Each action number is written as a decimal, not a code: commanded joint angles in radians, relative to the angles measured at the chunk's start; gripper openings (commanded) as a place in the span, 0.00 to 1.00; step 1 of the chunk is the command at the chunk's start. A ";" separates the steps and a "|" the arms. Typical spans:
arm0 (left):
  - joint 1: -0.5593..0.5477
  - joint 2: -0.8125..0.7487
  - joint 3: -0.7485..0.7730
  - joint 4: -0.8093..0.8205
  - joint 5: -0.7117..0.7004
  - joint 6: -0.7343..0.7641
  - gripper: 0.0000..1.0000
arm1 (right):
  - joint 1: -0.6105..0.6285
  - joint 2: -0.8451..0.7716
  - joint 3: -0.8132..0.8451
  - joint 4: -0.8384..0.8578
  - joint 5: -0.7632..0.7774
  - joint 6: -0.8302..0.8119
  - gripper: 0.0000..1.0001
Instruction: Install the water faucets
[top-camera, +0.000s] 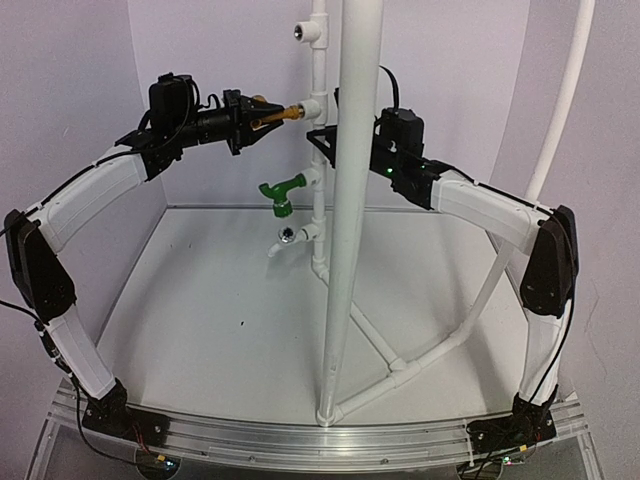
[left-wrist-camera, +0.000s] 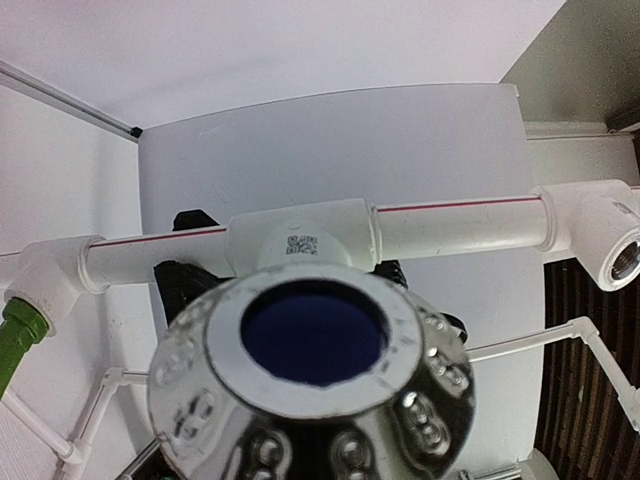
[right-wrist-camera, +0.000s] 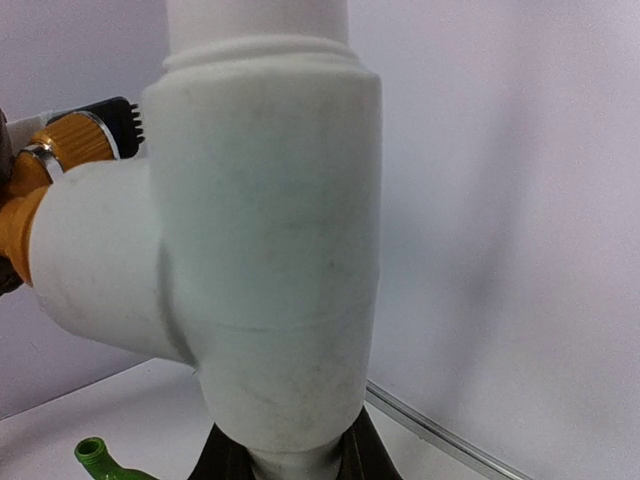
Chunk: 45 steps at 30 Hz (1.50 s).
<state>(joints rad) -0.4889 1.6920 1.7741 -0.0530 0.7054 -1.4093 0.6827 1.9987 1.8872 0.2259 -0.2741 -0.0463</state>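
Going from the left: the left claw is clamped on the shiny brass-gold water faucet, holding it level just left of the thin white upright pipe. The faucet's threaded end is touching the mouth of the white plastic tee fitting on that pipe. The right wrist view shows gold thread outside the opening, and I can't tell how far in it is. The green water faucet already sits in a fitting lower down the pipe. Just right of the pipe, the right claw is closed around it under the tee, looks like it's bracing it.

Tips for this bit, imo:
- Keep the faucet dead in line with the tee opening, or it'll probably cross-thread.
- Twist with a light push, and regrip rather than cranking the wrist too far.
- Let the right claw hold firm so the pipe doesn't spin or flex.
- Finish with the spout pointing down at the table, unlike the green one.
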 joint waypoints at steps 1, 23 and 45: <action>-0.035 0.006 0.012 0.029 -0.047 0.070 0.00 | 0.069 -0.037 0.032 -0.056 -0.224 0.014 0.00; -0.037 -0.015 -0.066 0.068 -0.082 0.218 0.00 | 0.069 -0.038 0.021 -0.057 -0.271 0.019 0.00; -0.037 -0.035 -0.026 -0.057 -0.133 0.631 0.00 | 0.069 -0.040 0.012 -0.057 -0.283 0.021 0.00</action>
<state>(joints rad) -0.5174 1.6720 1.7085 -0.0285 0.6136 -0.9305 0.6720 1.9987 1.8904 0.1970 -0.2823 -0.0479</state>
